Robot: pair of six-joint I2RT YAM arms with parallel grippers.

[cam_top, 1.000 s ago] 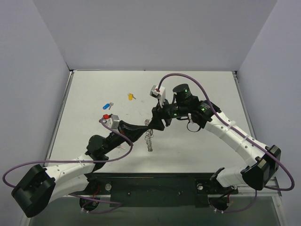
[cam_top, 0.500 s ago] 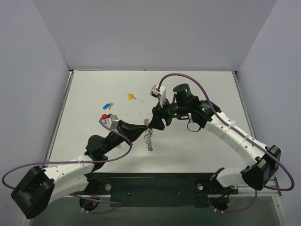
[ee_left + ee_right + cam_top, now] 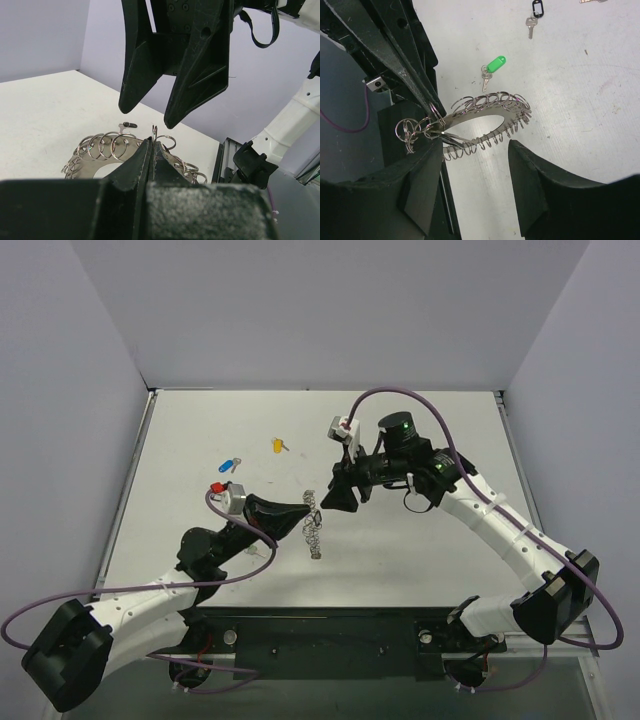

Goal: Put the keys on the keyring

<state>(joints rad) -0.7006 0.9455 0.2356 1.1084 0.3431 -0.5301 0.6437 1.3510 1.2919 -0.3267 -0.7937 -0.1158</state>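
- My left gripper (image 3: 151,143) is clamped on the keyring (image 3: 511,119) at its edge.
- My right gripper (image 3: 329,501) hangs just above, fingers apart; a green key (image 3: 495,64) lies beyond the rim.

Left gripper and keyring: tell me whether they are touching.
Touching. The right wrist view shows the left gripper pinching the rim of the keyring, its fingertips closed on the metal.

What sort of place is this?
Probably a robotics test booth: a white table boxed in by plain walls, the left arm and right arm bolted at its near edge, a keyring and small keys to practise on.
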